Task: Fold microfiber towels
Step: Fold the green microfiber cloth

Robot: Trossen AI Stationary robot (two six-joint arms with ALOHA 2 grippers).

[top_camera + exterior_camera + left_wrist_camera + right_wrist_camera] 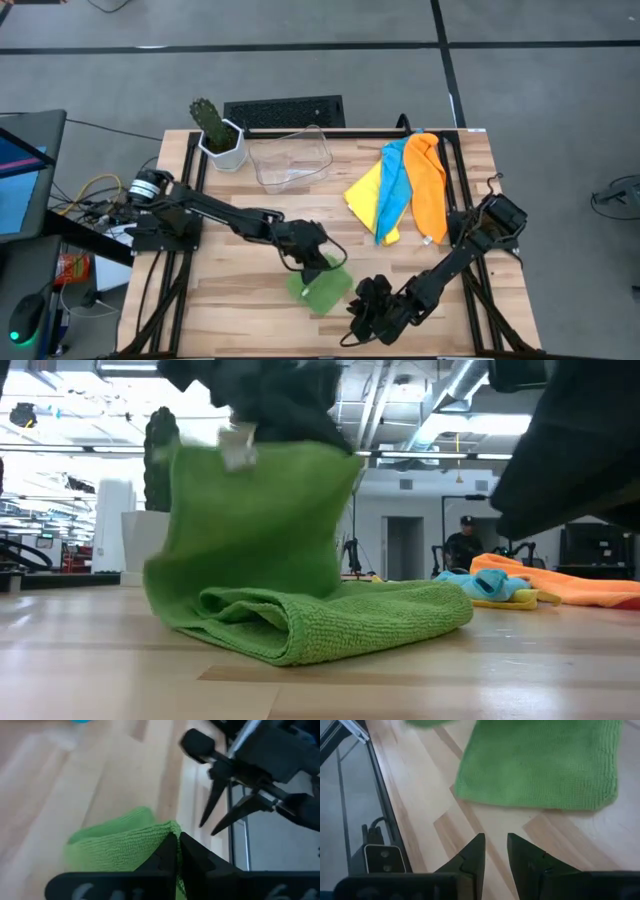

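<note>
green towel | yellow towel | light blue towel | orange towel | white pot

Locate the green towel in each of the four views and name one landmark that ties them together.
High view: green towel near the table's front edge, under the left claw.
Low view: fills the centre-left, one edge lifted, the rest lying on the wood.
Left wrist view: pinched at the shut fingertips.
Right wrist view: lying flat beyond the right claw, untouched.
Shared landmark: the left claw's grip on the lifted edge.

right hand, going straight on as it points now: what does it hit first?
Probably the green microfiber towel. The right hand, fingers apart and empty, hangs over a bare strip of the wooden table short of the towel's near edge; depth unclear.
</note>
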